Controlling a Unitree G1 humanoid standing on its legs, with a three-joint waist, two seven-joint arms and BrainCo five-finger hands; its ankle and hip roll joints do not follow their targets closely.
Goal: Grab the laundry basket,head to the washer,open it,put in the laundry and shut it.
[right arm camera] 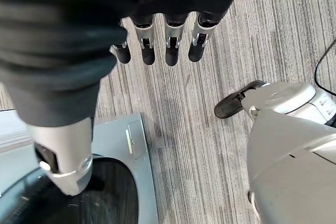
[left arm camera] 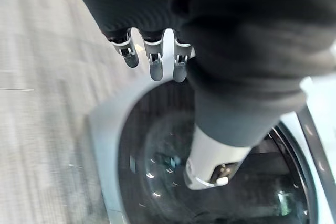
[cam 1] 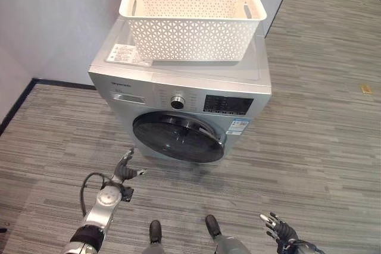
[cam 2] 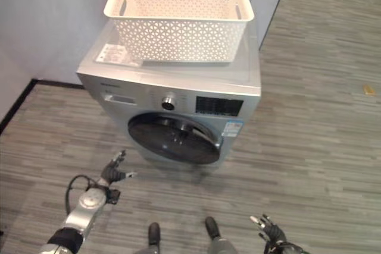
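A white lattice laundry basket (cam 1: 191, 17) stands on top of the silver front-loading washer (cam 1: 244, 72), and no laundry shows inside it. The washer's round dark door (cam 1: 178, 137) is closed. My left hand (cam 1: 123, 172) hangs low in front of the washer, to the left of the door, fingers straight and empty; in its wrist view the fingers (left arm camera: 153, 56) point toward the door glass (left arm camera: 157, 161). My right hand (cam 1: 278, 228) is low at the right, away from the washer, open and empty, with its fingers (right arm camera: 170, 45) spread above the floor.
A grey wall stands behind and left of the washer, with a dark baseboard (cam 1: 53, 82) along its foot. Grey striped plank floor (cam 1: 321, 123) spreads to the right and in front. A control panel and dial (cam 1: 177, 102) sit above the door.
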